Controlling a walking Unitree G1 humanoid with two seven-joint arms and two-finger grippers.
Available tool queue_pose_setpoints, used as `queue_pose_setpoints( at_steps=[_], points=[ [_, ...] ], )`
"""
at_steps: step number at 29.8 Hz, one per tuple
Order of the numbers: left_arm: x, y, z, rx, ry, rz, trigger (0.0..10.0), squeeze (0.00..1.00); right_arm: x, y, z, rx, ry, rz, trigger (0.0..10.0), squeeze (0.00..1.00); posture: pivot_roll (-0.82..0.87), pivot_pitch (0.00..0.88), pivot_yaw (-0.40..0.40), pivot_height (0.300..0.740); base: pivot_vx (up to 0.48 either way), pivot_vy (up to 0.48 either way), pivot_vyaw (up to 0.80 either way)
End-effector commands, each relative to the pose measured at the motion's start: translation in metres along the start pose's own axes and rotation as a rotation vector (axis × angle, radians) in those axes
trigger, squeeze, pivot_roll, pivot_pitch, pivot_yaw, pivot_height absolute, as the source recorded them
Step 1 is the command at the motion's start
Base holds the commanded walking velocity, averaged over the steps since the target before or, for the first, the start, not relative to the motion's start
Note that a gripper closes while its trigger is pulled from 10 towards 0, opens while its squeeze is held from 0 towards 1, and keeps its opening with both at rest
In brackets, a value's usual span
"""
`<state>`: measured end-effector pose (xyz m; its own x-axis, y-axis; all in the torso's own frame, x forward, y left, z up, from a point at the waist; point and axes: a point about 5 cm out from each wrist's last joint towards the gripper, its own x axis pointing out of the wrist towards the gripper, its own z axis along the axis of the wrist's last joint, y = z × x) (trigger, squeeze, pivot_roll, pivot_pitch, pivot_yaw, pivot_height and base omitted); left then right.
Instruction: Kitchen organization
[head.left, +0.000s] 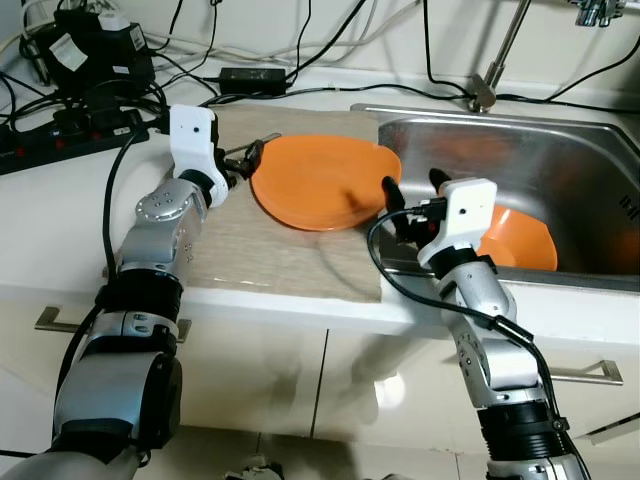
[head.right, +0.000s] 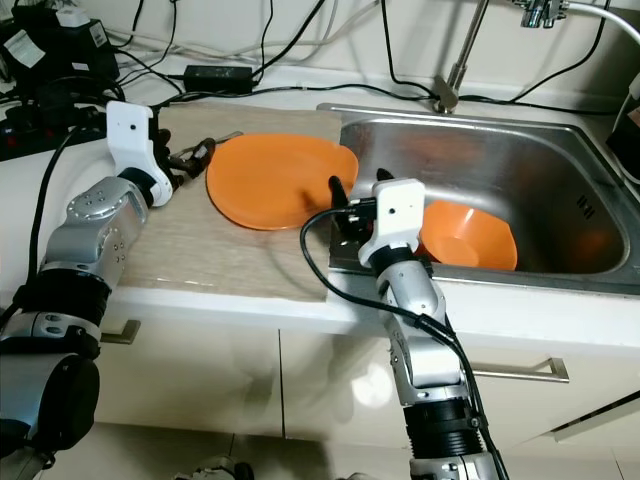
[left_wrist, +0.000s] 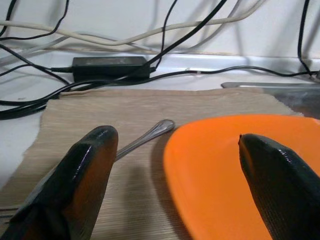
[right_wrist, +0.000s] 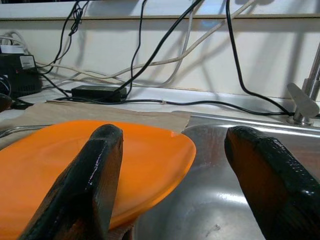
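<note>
Two spread grippers flank your plate (head.left: 325, 180): left gripper (head.left: 245, 158) by the spoon (left_wrist: 145, 137), right gripper (head.left: 412, 190) at the sink (head.left: 560, 160) rim.

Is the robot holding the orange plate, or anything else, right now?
No, nothing is held. The left gripper is open around the orange plate's left edge, and the right gripper is open at its right edge.

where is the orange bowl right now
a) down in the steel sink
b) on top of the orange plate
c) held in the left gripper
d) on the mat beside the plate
a: the orange bowl lies inside the steel sink, just beyond the open right gripper, while the orange plate rests on the mat, overhanging the sink edge.
</note>
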<state>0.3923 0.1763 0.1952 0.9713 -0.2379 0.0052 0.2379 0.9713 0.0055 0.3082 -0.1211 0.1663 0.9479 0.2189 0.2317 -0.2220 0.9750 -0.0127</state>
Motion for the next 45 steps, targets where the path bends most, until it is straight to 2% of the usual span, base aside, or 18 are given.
queue_pose_setpoints(
  at_steps=[1,7,11,12,17,19,22,25,32,33,34,35,45],
  points=[
    [0.001,-0.006,-0.001,0.005,-0.008,-0.013,10.0,1.0,0.001,0.001,0.0,-0.001,0.005,0.001,10.0,0.0,-0.04,0.0,0.005,0.74,0.0,0.0,0.0],
    [0.0,-0.013,-0.005,0.014,-0.004,-0.036,10.0,1.0,-0.002,0.004,-0.002,-0.001,0.011,0.007,10.0,0.0,-0.04,0.0,0.005,0.74,0.0,0.0,0.0],
    [0.001,-0.012,-0.006,0.015,0.01,-0.018,10.0,1.0,-0.002,0.004,-0.003,-0.003,0.021,0.009,10.0,0.0,-0.04,0.0,0.003,0.74,0.0,0.0,0.0],
    [-0.001,-0.01,-0.003,-0.038,-0.044,-0.03,0.0,0.0,-0.001,0.004,-0.004,-0.004,0.022,0.013,10.0,0.0,-0.04,0.0,0.002,0.74,0.0,0.0,0.0],
    [-0.001,-0.006,0.0,-0.03,-0.064,-0.003,0.0,0.0,0.001,0.004,-0.004,-0.008,0.019,0.015,10.0,0.0,-0.03,0.0,0.0,0.74,0.0,0.0,0.0],
    [-0.003,-0.006,-0.004,-0.022,-0.054,0.0,0.0,0.0,0.0,0.003,-0.006,-0.012,0.026,0.014,10.0,0.0,-0.03,0.0,-0.002,0.74,0.0,0.0,0.0],
    [-0.009,-0.008,-0.021,-0.049,-0.014,0.029,0.0,0.0,-0.001,-0.004,-0.011,-0.006,0.05,-0.028,10.0,0.0,-0.03,0.0,0.003,0.74,0.0,0.0,0.0],
    [-0.013,-0.008,-0.026,-0.043,-0.013,0.027,0.0,0.0,0.0,-0.008,-0.009,-0.022,0.039,-0.042,10.0,0.0,-0.03,0.0,0.007,0.74,0.0,0.0,0.0],
    [-0.015,-0.01,-0.022,-0.029,-0.031,0.016,0.0,0.0,0.002,-0.007,-0.01,-0.031,0.032,-0.041,10.0,0.0,-0.02,0.0,0.011,0.74,0.0,0.0,0.0],
    [-0.015,-0.01,-0.022,-0.024,-0.033,0.016,0.0,0.0,0.002,-0.007,-0.011,-0.032,0.032,-0.041,7.5,0.0,-0.02,0.0,0.011,0.74,0.0,0.0,0.0],
    [-0.015,-0.01,-0.022,-0.021,-0.034,0.017,0.0,0.0,0.002,-0.008,-0.01,-0.022,0.026,-0.044,0.3,0.0,-0.02,0.0,0.01,0.74,0.0,0.0,0.0],
    [-0.015,-0.01,-0.021,-0.022,-0.038,0.018,0.0,0.0,0.002,-0.009,-0.01,-0.026,0.022,-0.051,0.0,0.0,-0.02,0.0,0.011,0.74,0.0,0.0,0.0],
    [-0.016,-0.011,-0.017,-0.011,-0.054,0.014,0.0,0.0,0.002,-0.011,-0.011,-0.03,0.017,-0.058,0.0,0.0,-0.02,0.0,0.009,0.74,0.0,0.0,0.0]
  ],
)
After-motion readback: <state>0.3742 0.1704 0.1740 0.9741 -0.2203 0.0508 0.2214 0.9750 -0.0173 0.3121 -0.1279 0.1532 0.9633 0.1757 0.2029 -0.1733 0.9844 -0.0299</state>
